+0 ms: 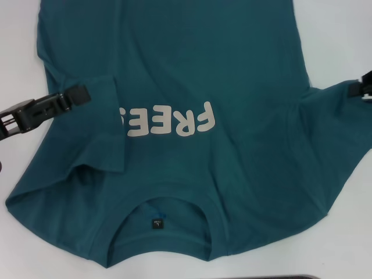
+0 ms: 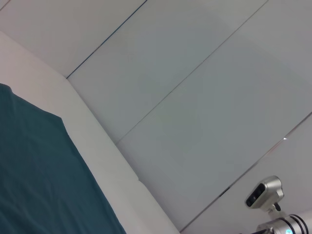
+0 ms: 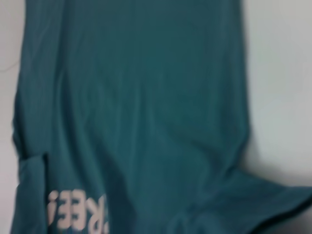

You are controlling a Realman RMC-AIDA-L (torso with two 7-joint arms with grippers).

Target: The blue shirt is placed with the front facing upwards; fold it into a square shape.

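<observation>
The blue shirt lies front up on the white table, collar toward me, with its cream lettering across the chest. The sleeve on the left side is folded inward, and its edge covers the end of the lettering. My left gripper hovers at the shirt's left edge, beside that folded flap. At the right edge of the head view, my right gripper is at the tip of the spread right sleeve. The right wrist view looks down on the shirt and its lettering.
White table shows on both sides of the shirt and along the near edge. A dark object peeks in at the bottom of the head view. In the left wrist view, pale wall panels rise behind the table and a small camera device stands beyond it.
</observation>
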